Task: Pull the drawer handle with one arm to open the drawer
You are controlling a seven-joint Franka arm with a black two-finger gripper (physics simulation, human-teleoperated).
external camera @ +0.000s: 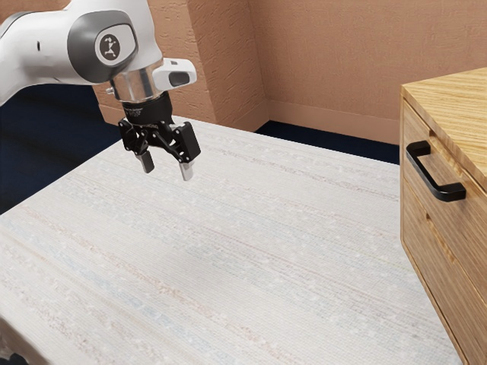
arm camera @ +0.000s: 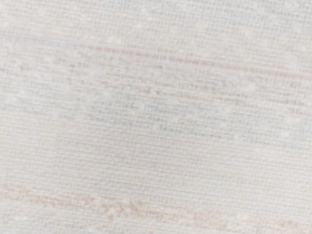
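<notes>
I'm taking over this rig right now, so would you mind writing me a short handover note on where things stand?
Gripper: open, empty, pointing down above the table at the exterior view's left, far from the cabinet.
Drawer handle: black bar on the top drawer of the wooden cabinet at the exterior view's right edge. The drawer looks shut.
Done: nothing yet; handle untouched.
Left: reach across to the handle, close on it, pull the drawer open.
</notes>
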